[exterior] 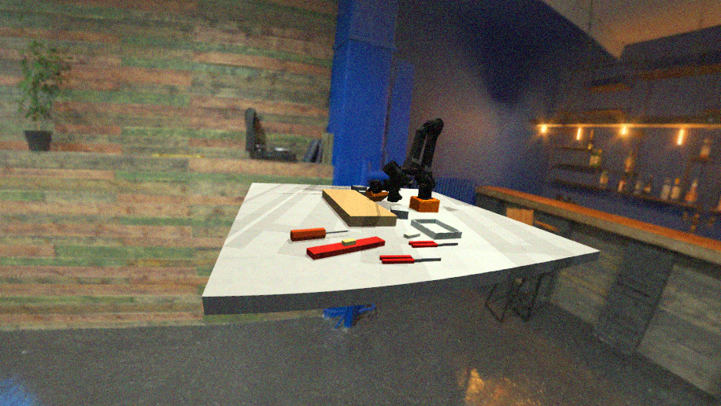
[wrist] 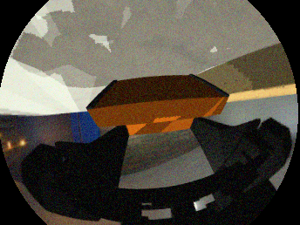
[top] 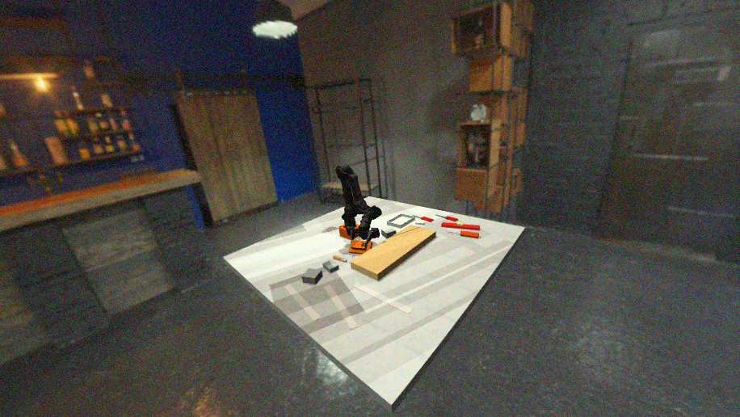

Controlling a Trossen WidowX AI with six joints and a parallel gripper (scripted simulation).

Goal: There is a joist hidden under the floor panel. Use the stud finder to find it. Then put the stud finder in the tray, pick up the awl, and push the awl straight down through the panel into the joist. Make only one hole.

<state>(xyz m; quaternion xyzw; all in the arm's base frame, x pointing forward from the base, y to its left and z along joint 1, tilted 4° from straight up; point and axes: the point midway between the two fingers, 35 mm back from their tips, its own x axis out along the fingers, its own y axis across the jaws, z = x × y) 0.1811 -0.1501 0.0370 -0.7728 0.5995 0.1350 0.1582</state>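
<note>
My end effector (top: 363,239) (exterior: 376,190) (wrist: 159,119) is gripping the orange stud finder (top: 360,246) (exterior: 377,195) (wrist: 159,106), its two dark fingers on either side of the body in the wrist view. In the top view I have it low over the desk (top: 450,289) (exterior: 272,272) (wrist: 153,44), just beside the wooden floor panel (top: 393,250) (exterior: 353,205), left of the panel's near half. I can't tell whether its underside touches the desk.

The grey tray (top: 394,225) (exterior: 449,235) lies beyond my grip in the top view, just below and right of the frame's centre, well apart from the stud finder. A small tan-handled tool (top: 338,258) lies near the panel's near end, lower left of what I hold. An orange-handled tool with a thin shaft (top: 469,234) (exterior: 308,233) lies right of the panel in the top view; I can't tell for certain which one is the awl.

Near that orange handle is a red bar (top: 460,226) (exterior: 327,249) with a yellow piece (top: 460,225) (exterior: 348,242) on top. In the exterior view, one red-handled tool (top: 426,219) (exterior: 423,244) lies just below the tray, and another (top: 451,218) (exterior: 397,259) lies farther down to the left.
</note>
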